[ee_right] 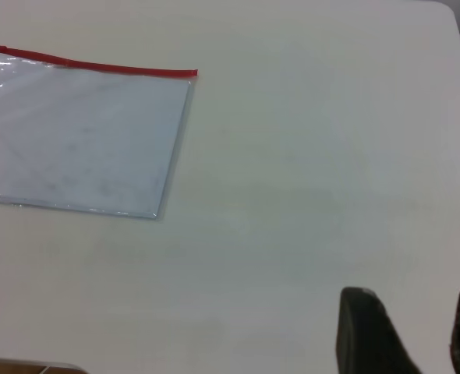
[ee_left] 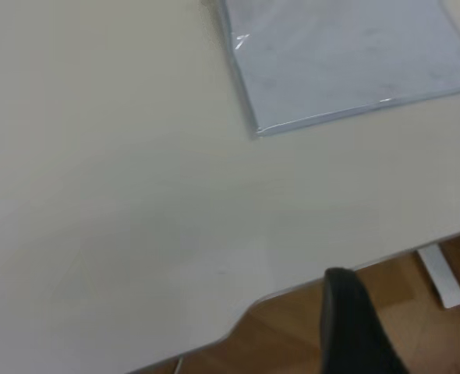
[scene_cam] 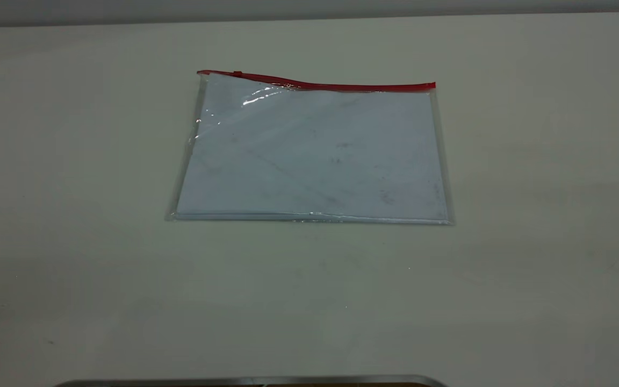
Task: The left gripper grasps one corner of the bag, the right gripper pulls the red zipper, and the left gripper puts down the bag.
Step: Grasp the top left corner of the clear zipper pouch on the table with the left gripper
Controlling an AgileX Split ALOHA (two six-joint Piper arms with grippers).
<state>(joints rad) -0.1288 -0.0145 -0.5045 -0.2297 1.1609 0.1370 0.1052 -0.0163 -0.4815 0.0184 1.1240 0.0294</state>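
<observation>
The bag (scene_cam: 315, 153) lies flat in the middle of the table, a clear pouch with white sheets inside. The red zipper (scene_cam: 320, 84) runs along its far long edge, with the small slider tab (scene_cam: 237, 73) near the left end. Neither gripper shows in the exterior view. In the left wrist view my left gripper (ee_left: 405, 315) is open and empty, over the table's near edge, well away from the bag's corner (ee_left: 257, 131). In the right wrist view my right gripper (ee_right: 413, 315) is open and empty above bare table, apart from the bag (ee_right: 82, 140) and the zipper's end (ee_right: 191, 73).
The white table (scene_cam: 530, 242) surrounds the bag on all sides. A metal-rimmed cutout in the front edge shows the brown floor below. The left wrist view shows the table edge, the wooden floor and a white bracket (ee_left: 440, 276) below.
</observation>
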